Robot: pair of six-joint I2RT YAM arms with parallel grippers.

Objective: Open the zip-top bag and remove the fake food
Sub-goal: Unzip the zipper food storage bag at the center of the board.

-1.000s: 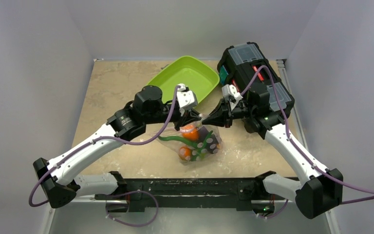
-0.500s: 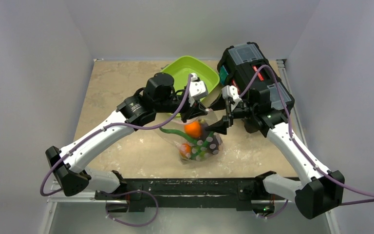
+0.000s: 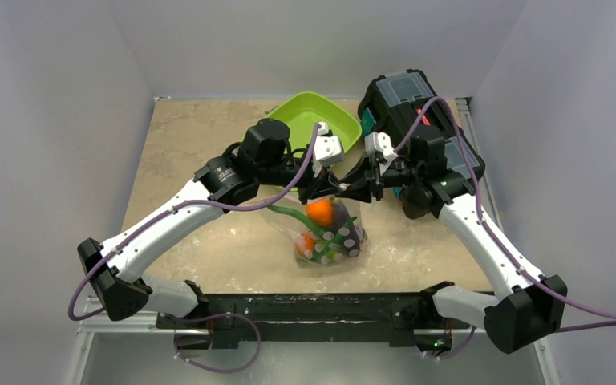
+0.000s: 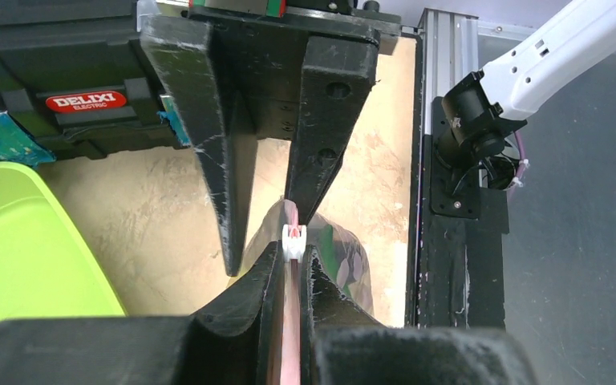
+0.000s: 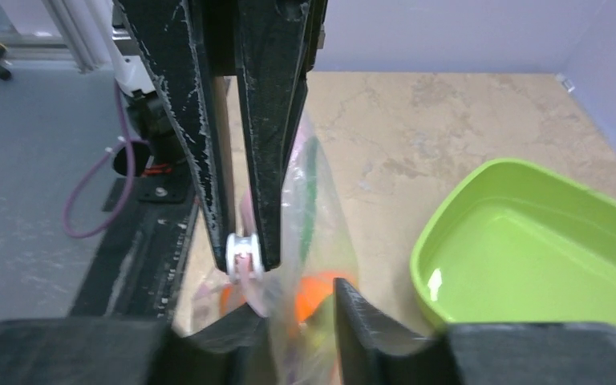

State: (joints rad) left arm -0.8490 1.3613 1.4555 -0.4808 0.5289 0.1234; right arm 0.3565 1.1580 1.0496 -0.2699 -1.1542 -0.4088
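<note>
- Grey walls [image 3: 64, 80] enclose a beige, stone-patterned table [image 3: 184, 160]. Two arms reach in from its near edge and meet over the middle.
- Bag [image 3: 346, 218] hangs between the two claws at the centre of the table, mouth up. The food [image 3: 318, 212] — an orange piece, green stems, a dark purple piece — is bunched in its lower half. Whether its bottom rests on the table cannot be told.
- Left gripper [image 4: 292, 255] is pressed together on the pink zip strip [image 4: 291, 321], right at the white slider [image 5: 243, 258].
- Right gripper [image 5: 298, 301] is spread, with a finger on either side of the bag's top edge, facing the left one. It grips nothing yet.
- Likely step: getting a second hold so the mouth can be pulled open. The bag looks closed, with all the food inside.
- Risk: one thin pinch carries the bag. A tug could slide the strip out and drop it.
- Risk: if the right fingers close over both walls rather than one lip, pulling would stretch the bag without parting the zip.
- Risk: the fingertips sit very close — a small error could knock them together.
- Room: the table is open to the left. The green tray [image 3: 305, 112] lies just behind the claws, and the black toolbox [image 3: 405, 96] is close behind the right wrist. The base rail [image 3: 289, 309] is near the bag's lower end.
</note>
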